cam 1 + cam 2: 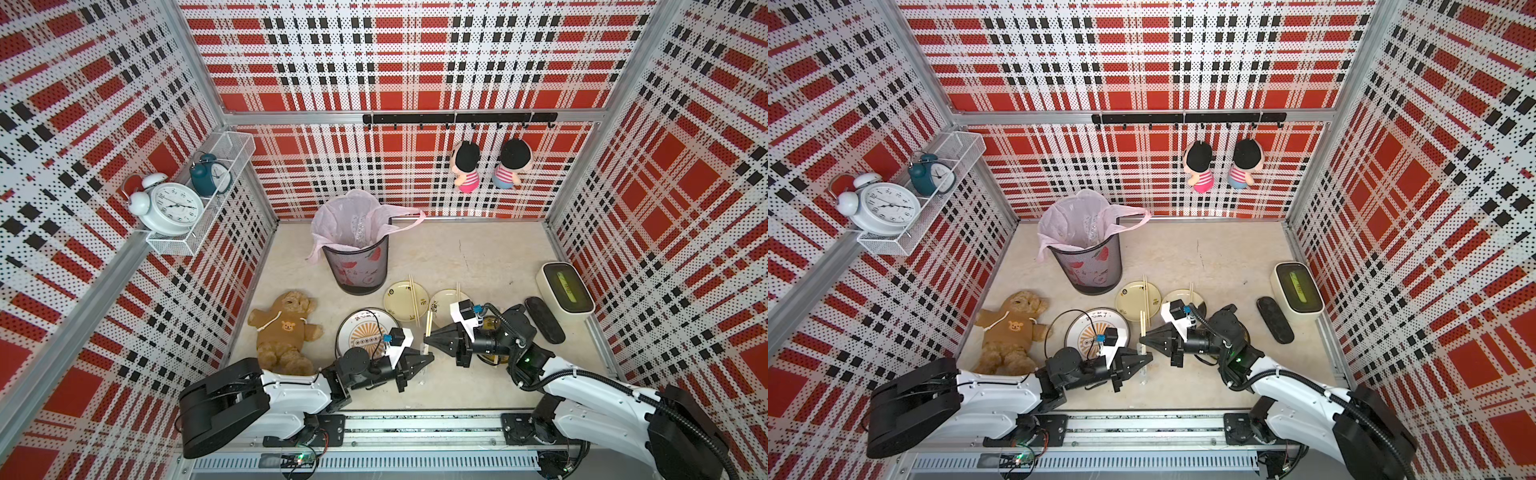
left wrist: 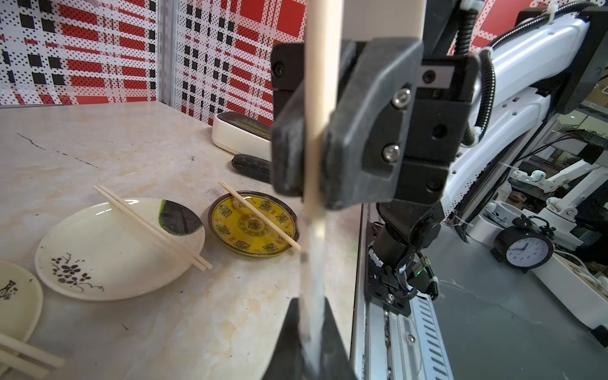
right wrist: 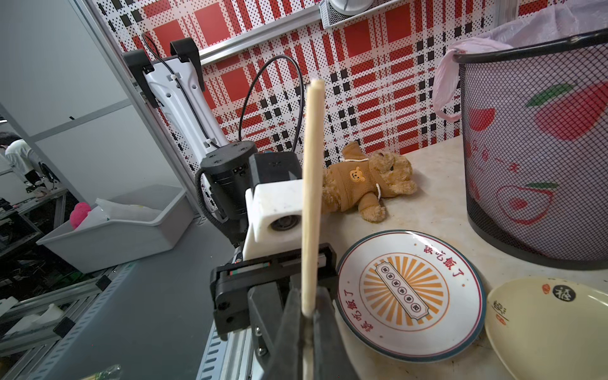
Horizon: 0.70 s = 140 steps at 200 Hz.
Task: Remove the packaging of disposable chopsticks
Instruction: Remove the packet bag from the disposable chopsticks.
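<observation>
Plaid pegboard walls box in a pale marble table (image 1: 478, 257). Near its 6 o'clock edge, both arms meet on 1 pair of chopsticks (image 1: 428, 323). The right gripper (image 1: 425, 338) is clamped tight on bare wood; the left gripper (image 1: 428, 357) is pinched closed on the clear wrapper (image 2: 312, 260), which covers the end toward 6 o'clock. This looks like the pull-off step. Next calls for parting the arms along the sticks, then carrying the wrapper to the bin (image 1: 356, 266) at 11 o'clock.
</observation>
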Available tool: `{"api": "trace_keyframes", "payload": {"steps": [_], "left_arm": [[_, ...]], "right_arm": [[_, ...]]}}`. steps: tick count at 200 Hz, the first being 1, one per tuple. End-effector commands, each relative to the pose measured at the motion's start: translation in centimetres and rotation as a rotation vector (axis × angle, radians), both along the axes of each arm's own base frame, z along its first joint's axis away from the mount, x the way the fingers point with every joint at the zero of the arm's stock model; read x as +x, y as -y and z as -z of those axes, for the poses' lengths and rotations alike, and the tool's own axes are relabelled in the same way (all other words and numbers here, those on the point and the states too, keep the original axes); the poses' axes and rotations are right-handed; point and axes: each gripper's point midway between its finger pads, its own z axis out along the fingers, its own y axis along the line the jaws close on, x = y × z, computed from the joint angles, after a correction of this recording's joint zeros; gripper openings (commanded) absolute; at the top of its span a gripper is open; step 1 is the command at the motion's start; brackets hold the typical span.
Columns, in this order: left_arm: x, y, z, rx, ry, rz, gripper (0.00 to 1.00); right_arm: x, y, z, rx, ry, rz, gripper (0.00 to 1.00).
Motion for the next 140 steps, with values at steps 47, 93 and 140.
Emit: {"api": "trace_keyframes", "payload": {"steps": [47,93,140], "left_arm": [[0.5,-0.1,2.7,0.065,-0.045,-0.035,0.14],[1.2,-0.6,3.0,0.065,-0.050,-0.067,0.03],[6.1,-2.8,-2.6,-0.009,-0.024,-0.251,0.00]], "right_arm": [[0.4,0.3,-7.7,0.112,0.181,0.030,0.00],[1.4,0.7,-9.7,0.109,0.203,0.102,0.00],[5.0,1.9,-8.6,0.062,0.130,0.316,0.00]]}}
